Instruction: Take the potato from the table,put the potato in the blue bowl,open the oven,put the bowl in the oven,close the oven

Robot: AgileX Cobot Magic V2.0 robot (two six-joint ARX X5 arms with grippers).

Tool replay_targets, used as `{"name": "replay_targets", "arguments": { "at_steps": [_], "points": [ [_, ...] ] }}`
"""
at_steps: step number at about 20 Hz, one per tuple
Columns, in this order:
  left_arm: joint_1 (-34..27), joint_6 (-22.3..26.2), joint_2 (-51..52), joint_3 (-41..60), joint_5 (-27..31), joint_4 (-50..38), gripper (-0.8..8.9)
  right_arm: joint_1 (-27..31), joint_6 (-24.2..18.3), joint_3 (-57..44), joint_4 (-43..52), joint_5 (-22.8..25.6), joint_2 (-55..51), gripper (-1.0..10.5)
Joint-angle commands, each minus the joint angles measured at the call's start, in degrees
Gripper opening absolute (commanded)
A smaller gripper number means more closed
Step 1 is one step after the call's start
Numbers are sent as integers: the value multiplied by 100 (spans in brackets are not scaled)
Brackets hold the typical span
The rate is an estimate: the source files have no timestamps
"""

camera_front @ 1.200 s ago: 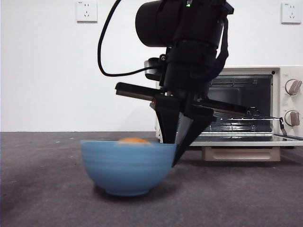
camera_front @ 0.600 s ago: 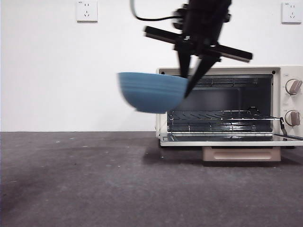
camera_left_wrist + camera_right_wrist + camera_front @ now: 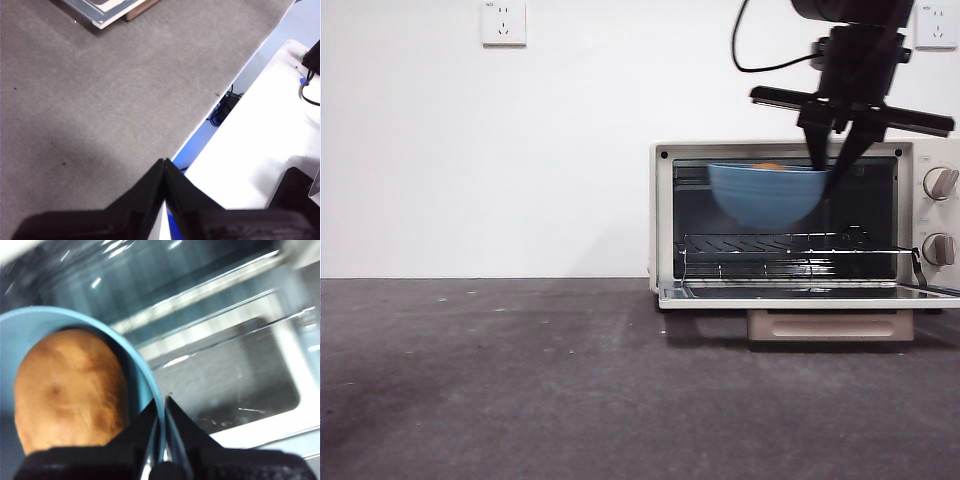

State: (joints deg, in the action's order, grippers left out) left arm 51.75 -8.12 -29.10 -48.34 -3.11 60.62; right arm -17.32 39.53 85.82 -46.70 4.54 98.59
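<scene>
**Op:** Right claw (image 3: 827, 172) is clenched on the right-hand rim of the blue bowl (image 3: 765, 196); the wrist view shows one jaw inside the wall, one outside. Potato (image 3: 67, 390) sits in the bowl, only its top showing over the rim from the front.

**Log:** Where is the bowl relative to the oven (image 3: 805, 225)?

**Op:** Held in the air in front of the door opening, above the wire rack (image 3: 780, 245), not touching it. Oven door (image 3: 800, 294) lies folded down flat. I can't tell from the front view how far in the bowl has got.

**Log:** Notes for the placement?

**Op:** My judgement: keep the bowl level so the potato stays put, carry it in over the rack, lower until the base sits, then let go. A rim pinch could let the bowl swing, so go slow.

**Log:** Arm pose?

**Op:** Right arm comes down from the top edge, wrist near vertical, jaws pointing down. Left claw (image 3: 165, 172) is pressed shut on nothing, waiting over the desk (image 3: 100, 90) edge.
</scene>
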Motion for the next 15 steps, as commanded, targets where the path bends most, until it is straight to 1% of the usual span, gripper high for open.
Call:
{"name": "replay_targets", "arguments": {
  "at_steps": [1,3,7,15],
  "points": [
    [-17,85,-96,31,15,-68,-8,138,289,15,66,66,96,-16],
    [-17,85,-195,31,13,-63,-8,262,452,15,98,153,133,-16],
    [-17,85,-334,31,15,-31,-8,492,769,15,120,144,284,-16],
    [-17,83,-358,31,17,319,-8,651,1471,15,343,149,721,-16]
  ]
}}
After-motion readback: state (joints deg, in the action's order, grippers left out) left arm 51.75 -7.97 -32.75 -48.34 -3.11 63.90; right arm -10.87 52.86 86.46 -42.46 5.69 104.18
